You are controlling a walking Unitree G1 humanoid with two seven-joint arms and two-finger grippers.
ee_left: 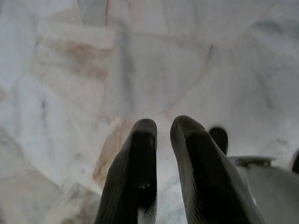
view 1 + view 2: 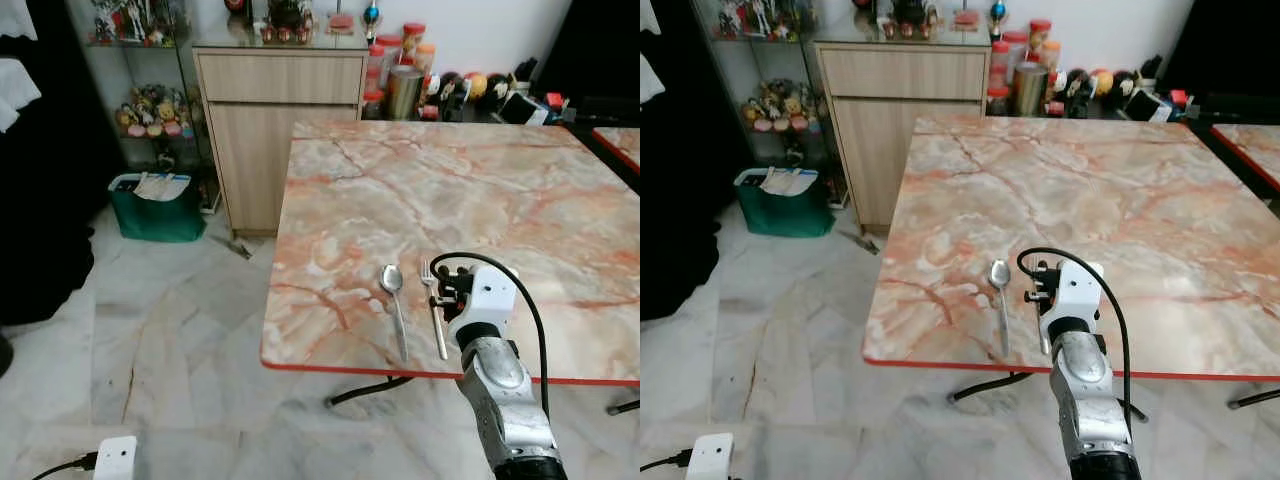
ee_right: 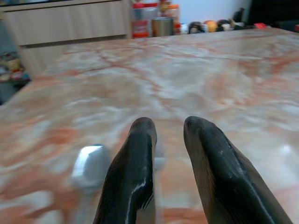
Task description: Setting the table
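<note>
A metal spoon (image 2: 394, 300) and a fork (image 2: 427, 272) lie side by side near the front edge of the pink marble table (image 2: 450, 170), handles toward me. My right gripper (image 3: 170, 123) hovers low over the table just right of the fork, its arm covering part of the fork's handle. Its fingers stand slightly apart with nothing between them. In the right wrist view the spoon's bowl (image 3: 91, 163) shows blurred beside the fingers. My left gripper (image 1: 163, 125) hangs over the marble floor, fingers nearly together and holding nothing.
A wooden cabinet (image 2: 280, 110) stands behind the table's left corner, with jars and tins (image 2: 400, 70) along the wall. A green bin (image 2: 155, 205) sits on the floor at left. Another red-edged table (image 2: 620, 140) is at far right.
</note>
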